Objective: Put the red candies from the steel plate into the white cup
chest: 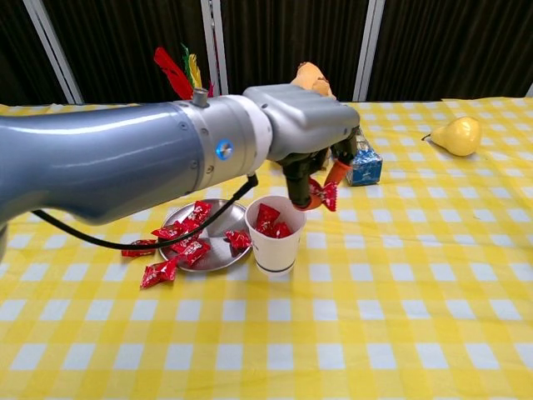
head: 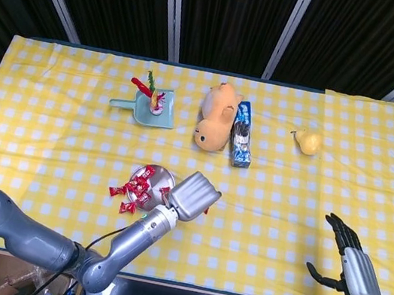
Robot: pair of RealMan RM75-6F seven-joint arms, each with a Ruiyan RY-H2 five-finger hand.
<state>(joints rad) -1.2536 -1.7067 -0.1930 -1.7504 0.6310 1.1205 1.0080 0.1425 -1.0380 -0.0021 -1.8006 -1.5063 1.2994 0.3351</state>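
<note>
While the left hand (chest: pixel 304 137) pinches one red candy (chest: pixel 323 195) just above and to the right of the cup (chest: pixel 275 236), release from there risks the piece striking the rim or dropping onto the cloth beside it, since the candy hangs off-centre from the opening. Left of that hand and below it, the plate (chest: pixel 204 250) holds several candies in glossy, crinkled red wrappers, with strays (chest: pixel 158 272) lying off its left edge, and the cup already holds some. Far to the right, the right hand (head: pixel 345 258) hangs released, fingers spread, grasping nothing.
</note>
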